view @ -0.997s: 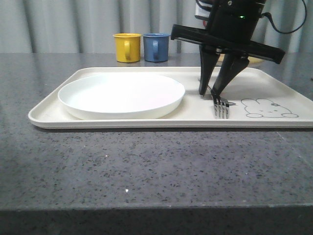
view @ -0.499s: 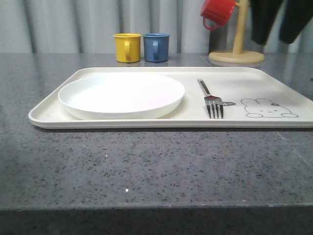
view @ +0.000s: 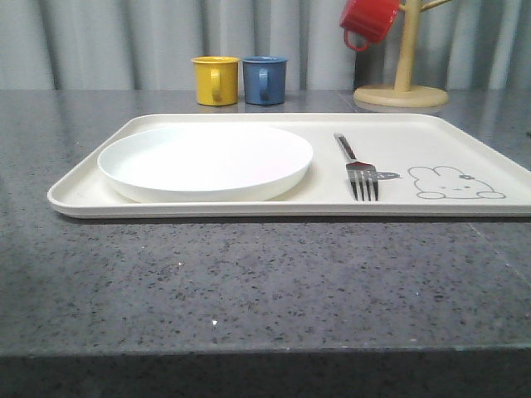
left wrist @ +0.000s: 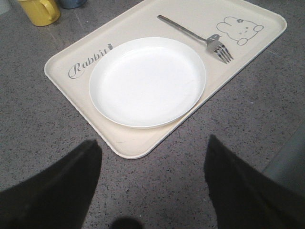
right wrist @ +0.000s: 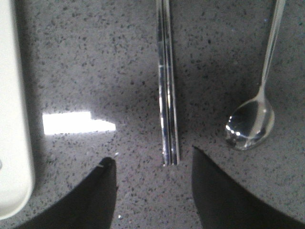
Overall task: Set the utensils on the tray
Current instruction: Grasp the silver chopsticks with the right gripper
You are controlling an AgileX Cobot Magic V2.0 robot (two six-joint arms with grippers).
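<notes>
The cream tray [view: 465, 124] [left wrist: 128, 143] [right wrist: 12, 143] lies on the dark counter. On it rest the round white plate [view: 206, 159] [left wrist: 147, 81] and a silver fork [view: 358, 167] [left wrist: 195, 37] beside the rabbit drawing. My left gripper [left wrist: 152, 155] hangs open over bare counter just off a tray corner. Off the tray, the flat metal chopsticks [right wrist: 167, 81] lie side by side on the counter, with the long-handled spoon [right wrist: 255, 112] beside them. My right gripper [right wrist: 152, 162] is open, its fingers apart at the chopsticks' near ends, holding nothing.
A yellow mug [view: 216, 80] [left wrist: 39, 10] and a blue mug [view: 265, 80] stand behind the tray. A red mug [view: 370, 20] hangs on a wooden mug tree [view: 403, 83] at the back right. Bare counter lies in front of the tray.
The right arm let go of the fork on the tray, rose and left the front view. The fork now lies flat beside the plate.
</notes>
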